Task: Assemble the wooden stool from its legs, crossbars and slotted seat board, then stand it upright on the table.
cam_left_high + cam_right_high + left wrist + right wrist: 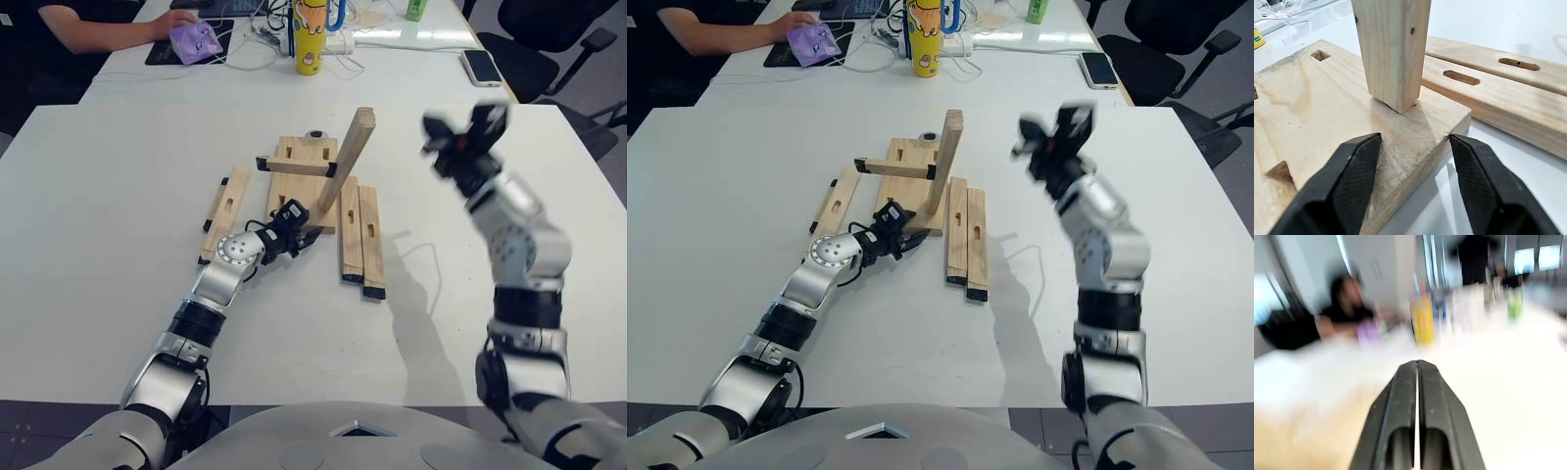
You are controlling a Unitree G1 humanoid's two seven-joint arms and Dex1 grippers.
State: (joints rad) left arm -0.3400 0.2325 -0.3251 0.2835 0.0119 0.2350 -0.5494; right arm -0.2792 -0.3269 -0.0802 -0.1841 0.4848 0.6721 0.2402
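White table (118,196) in play, and the seat board (299,150) lies flat near its middle, with one standing leg (348,162) rising at a tilt from its near right corner. A crossbar (299,167) juts from that leg, above the board. A pair of slotted legs (351,230) lies flat just to the right, and a lone leg (225,211) lies on the left. The left gripper (1415,147) is low at that near corner, fingers apart, straddling the board's edge under the standing leg. The right gripper (1417,364) is up in the air, well apart, fingers pressed together on nothing.
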